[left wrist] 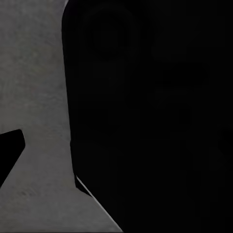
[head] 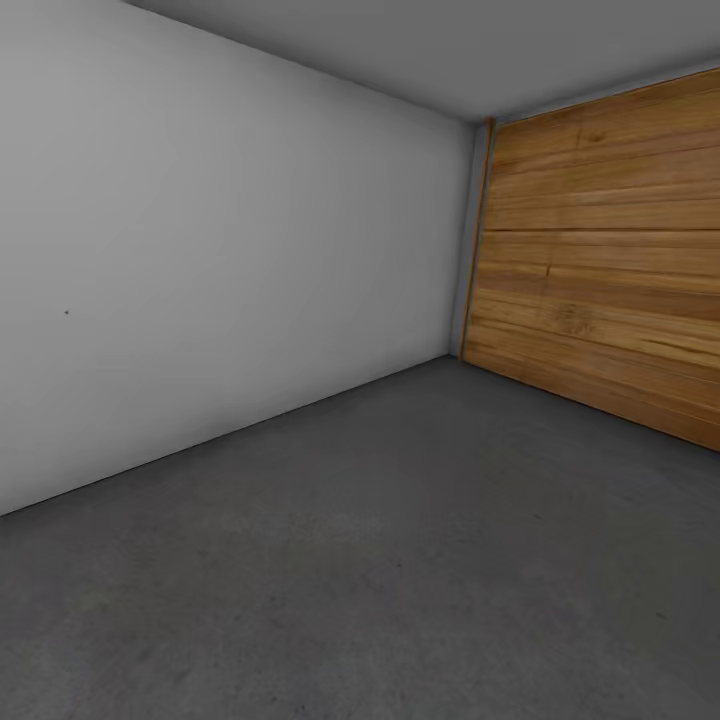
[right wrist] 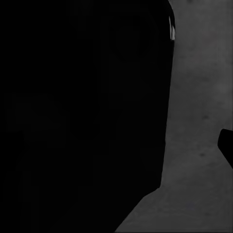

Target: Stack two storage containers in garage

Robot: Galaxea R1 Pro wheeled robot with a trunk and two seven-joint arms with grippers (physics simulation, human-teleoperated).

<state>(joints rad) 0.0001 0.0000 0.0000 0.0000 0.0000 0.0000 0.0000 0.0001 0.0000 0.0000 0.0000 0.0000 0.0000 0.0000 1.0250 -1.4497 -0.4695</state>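
Nearest, left wrist view: a large black mass, most likely the robot's own body or arm housing (left wrist: 145,116), blocks most of the frame. Beside it lies a strip of grey mottled concrete floor (left wrist: 34,87). A dark wedge (left wrist: 9,153) enters at one edge; it may be one of the left fingers, but the view is too dark to be sure. Whether the left fingers are apart or together cannot be told.

Nearest, right wrist view: the same arrangement. A black mass (right wrist: 82,116) covers most of the frame, concrete runs alongside it, and a small dark tip (right wrist: 227,145) sits at the edge. State of the right fingers: cannot be told.

Middle distance, head view: bare dark grey concrete, matte and slightly mottled, runs from the lower edge up to the walls.

Far, head view: a plain white wall (head: 220,260) on the left meets a horizontal wood-plank door (head: 600,260) on the right at a corner. This is the garage.

Storage containers: neither orange-red bin lies on the visible concrete. Their direction from the fingers, their long axis and the nearer arm therefore cannot be given. Judgement: the robot is in transit or turning inside the garage, and the stacking step is not yet done.
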